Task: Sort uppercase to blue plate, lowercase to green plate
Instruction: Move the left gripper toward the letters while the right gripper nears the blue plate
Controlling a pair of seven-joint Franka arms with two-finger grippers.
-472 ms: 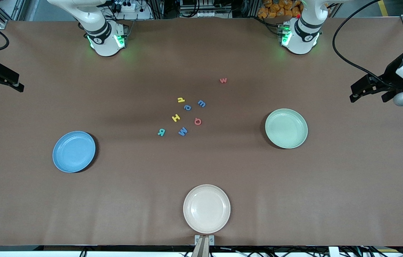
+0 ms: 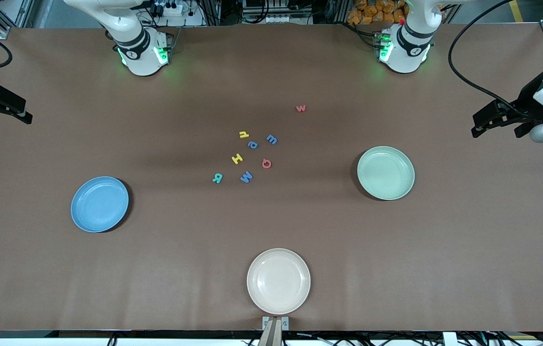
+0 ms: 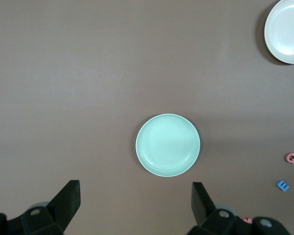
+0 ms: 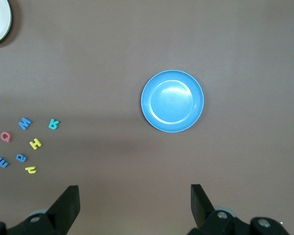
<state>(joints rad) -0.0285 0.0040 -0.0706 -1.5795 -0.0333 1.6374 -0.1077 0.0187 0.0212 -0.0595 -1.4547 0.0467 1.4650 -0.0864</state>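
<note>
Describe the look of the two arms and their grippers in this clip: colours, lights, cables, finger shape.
Both arms are glossy white with black joint bands and green lights glowing at their bases. The left arm's base carries a small green part on top, and a black cable loops to its wrist. The left gripper and right gripper are black, each with two flat, angular fingers on a body with round silver screw heads.

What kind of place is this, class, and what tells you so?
Probably a robotics lab: a brown-covered table between metal framing, two arm bases bolted at its edge, and foam letters and three plates set out as an exercise.
</note>
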